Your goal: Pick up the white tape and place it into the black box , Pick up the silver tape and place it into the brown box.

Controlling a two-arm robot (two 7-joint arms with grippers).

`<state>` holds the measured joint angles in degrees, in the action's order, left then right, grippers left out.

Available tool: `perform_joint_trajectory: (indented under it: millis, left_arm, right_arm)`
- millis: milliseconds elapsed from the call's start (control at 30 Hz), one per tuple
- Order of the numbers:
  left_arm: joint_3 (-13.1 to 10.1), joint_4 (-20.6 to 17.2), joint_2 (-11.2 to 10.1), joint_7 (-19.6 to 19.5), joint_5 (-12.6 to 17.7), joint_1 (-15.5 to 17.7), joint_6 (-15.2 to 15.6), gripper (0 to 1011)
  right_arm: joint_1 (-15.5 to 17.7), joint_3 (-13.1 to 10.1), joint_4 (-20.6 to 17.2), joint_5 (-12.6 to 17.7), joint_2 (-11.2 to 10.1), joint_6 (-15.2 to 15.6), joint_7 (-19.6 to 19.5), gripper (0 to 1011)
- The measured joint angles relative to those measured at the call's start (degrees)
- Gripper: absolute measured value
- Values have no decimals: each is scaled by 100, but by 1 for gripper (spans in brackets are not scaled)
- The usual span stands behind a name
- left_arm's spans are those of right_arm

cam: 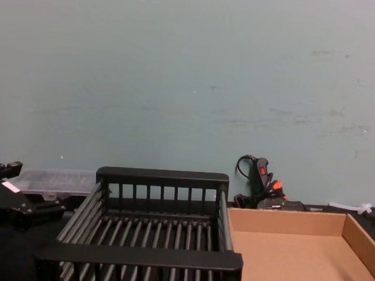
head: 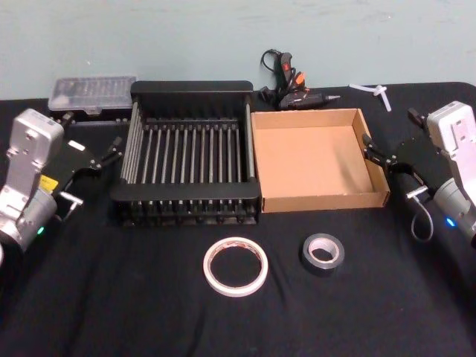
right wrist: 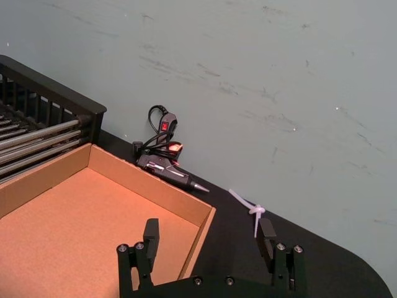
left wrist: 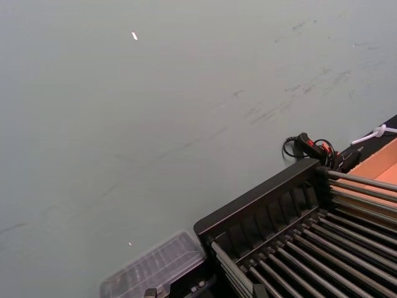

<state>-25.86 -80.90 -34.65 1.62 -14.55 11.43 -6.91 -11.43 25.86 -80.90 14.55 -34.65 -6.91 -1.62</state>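
White tape (head: 236, 266) beside silver tape (head: 323, 253)

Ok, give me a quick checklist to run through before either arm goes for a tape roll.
1. Wide white tape ring with red marks lies flat and free on the black cloth: ok.
2. Small grey-silver duct tape roll apart from the white ring: ok.
3. Black slatted plastic crate has nothing inside: ok.
4. Shallow brown cardboard box has nothing inside: ok.
5. Right gripper open, beside the cardboard box: ok.
6. Left gripper fingers: open.
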Motion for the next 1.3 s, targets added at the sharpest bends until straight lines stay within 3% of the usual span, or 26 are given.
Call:
perform_joint_trajectory:
  millis: [333,733,1300]
  left_arm:
    - [0,0,0,0,0,0,0,1001]
    - [0,0,0,0,0,0,0,1001]
    - [0,0,0,0,0,0,0,1002]
  right_arm:
    - [0,0,0,0,0,0,0,1002]
    - [202,-270,-331,142,24,157,232,1002]
    - [725,-603,-1333,626,-11,1348,656,1003]
